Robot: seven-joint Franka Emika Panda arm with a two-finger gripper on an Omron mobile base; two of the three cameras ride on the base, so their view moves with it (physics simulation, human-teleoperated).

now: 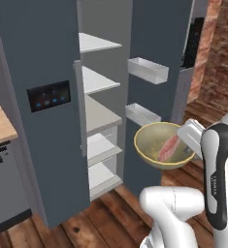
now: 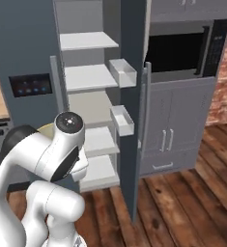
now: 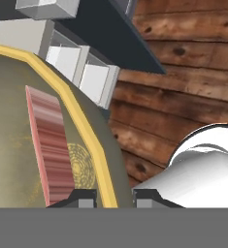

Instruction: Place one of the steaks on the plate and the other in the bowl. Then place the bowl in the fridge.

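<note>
1. One fridge [image 1: 42,72] door stands swung wide; white shelves [image 1: 98,80] are exposed, two door bins [image 1: 147,70] jut toward the opening.
2. Bowl [image 1: 152,145] hangs in front of the open door, above the wood floor [image 1: 86,227], just below the lower bin.
3. Steak [image 1: 169,147] lies inside the bowl.
4. Gripper [image 3: 114,197] is clamped on the bowl's rim, one finger each side; forearm upright.

In the right base view the arm [image 2: 52,159] hides nearly all of the bowl [image 2: 46,128].
</note>
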